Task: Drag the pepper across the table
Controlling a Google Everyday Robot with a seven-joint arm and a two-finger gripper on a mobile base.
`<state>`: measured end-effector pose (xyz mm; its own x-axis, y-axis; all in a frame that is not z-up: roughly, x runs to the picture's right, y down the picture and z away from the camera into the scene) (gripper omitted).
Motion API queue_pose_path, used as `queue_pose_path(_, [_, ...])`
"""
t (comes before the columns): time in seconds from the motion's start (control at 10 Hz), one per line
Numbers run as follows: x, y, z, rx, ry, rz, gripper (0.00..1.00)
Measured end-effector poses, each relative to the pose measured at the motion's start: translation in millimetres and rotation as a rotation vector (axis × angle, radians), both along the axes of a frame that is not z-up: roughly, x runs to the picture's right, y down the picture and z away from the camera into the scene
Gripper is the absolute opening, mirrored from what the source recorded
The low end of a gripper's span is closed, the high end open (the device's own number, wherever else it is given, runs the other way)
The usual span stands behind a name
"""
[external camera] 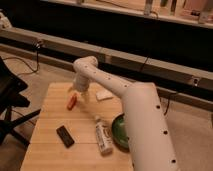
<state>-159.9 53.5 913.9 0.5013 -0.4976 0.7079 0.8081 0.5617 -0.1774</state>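
The pepper (72, 102) is a small orange-red tapered item lying on the left part of the light wooden table (50, 125). My white arm reaches from the lower right over the table. The gripper (80, 95) hangs just right of the pepper, close to it near the table surface. I cannot tell whether it touches the pepper.
A black phone-like slab (65, 136) lies near the front left. A white bottle (103, 135) lies on its side at the middle front. A green bowl (120, 131) sits at the right edge, partly behind my arm. A white cloth (104, 94) lies at the back. A black chair (10, 100) stands to the left.
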Motion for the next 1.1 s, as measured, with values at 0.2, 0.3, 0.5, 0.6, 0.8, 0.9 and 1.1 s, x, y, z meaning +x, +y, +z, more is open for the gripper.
queue_pose_path(0.2, [-3.8, -0.6, 1.4, 0.017, 0.025, -0.015, 0.8])
queue_pose_path(0.3, [-10.5, 1.1, 2.9, 0.029, 0.046, -0.03, 0.8])
queue_pose_path(0.5, [-12.7, 3.7, 6.4, 0.052, 0.09, -0.058, 0.8])
queue_pose_path(0.6, [-13.0, 4.8, 7.7, 0.057, 0.102, -0.065, 0.8])
queue_pose_path(0.8, [-16.8, 7.5, 10.9, 0.065, 0.121, -0.077, 0.8])
queue_pose_path(0.9, [-14.5, 9.8, 13.6, 0.06, 0.134, -0.083, 0.8])
queue_pose_path(1.1, [-15.4, 14.9, 18.3, 0.045, 0.138, -0.083, 0.8])
